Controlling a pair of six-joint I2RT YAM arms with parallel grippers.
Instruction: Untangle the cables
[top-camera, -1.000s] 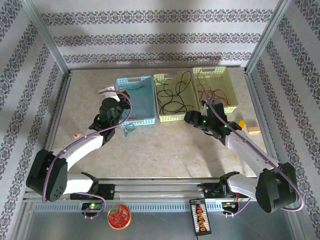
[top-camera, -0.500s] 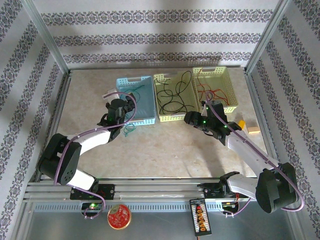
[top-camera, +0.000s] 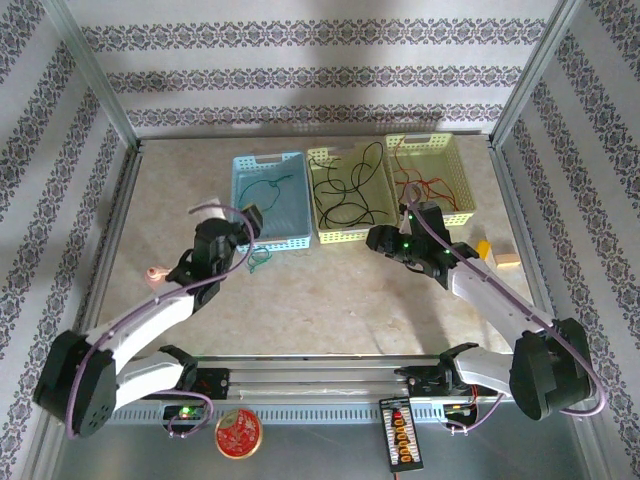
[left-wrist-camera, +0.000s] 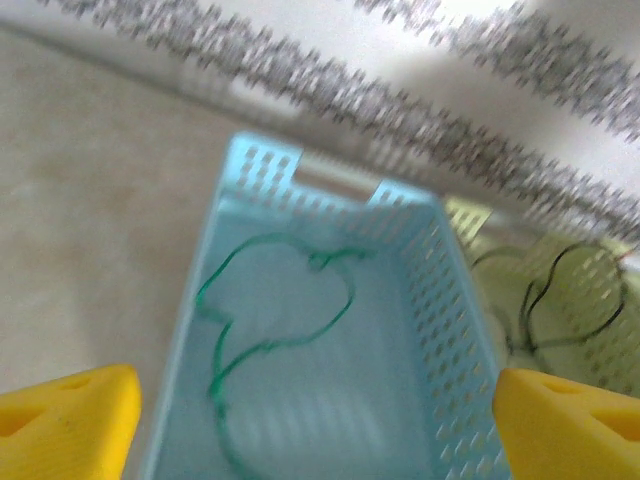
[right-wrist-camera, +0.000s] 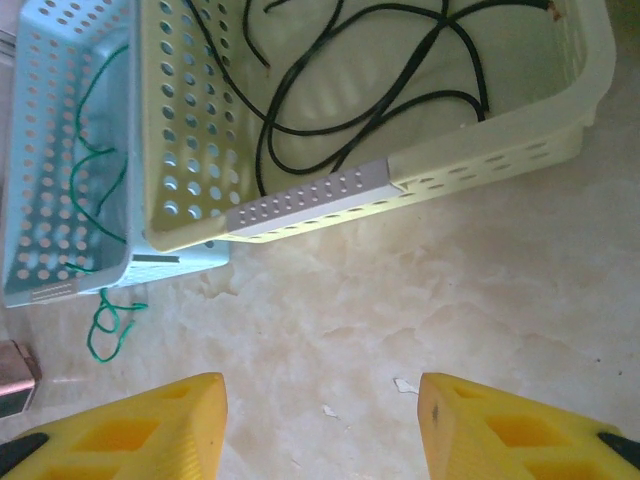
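Loose green strand (top-camera: 260, 259) on table, touching near rim of blue basket (top-camera: 268, 159). Possibly the tail of the green cable (left-wrist-camera: 270, 320) inside, draped over rim; can't confirm. Small curl, long axis approx rim-to-robot. Left gripper (left-wrist-camera: 318, 425): fingers wide apart, empty, high above blue basket's left side, the nearer arm. Right gripper (right-wrist-camera: 325, 425): also spread, empty, well apart to the right by middle basket (right-wrist-camera: 310, 195) w/ black cables (right-wrist-camera: 370, 100). Red cables (top-camera: 425, 188) in right basket (top-camera: 455, 160). Bare table on robot side for pulling; basket wall blocks far side
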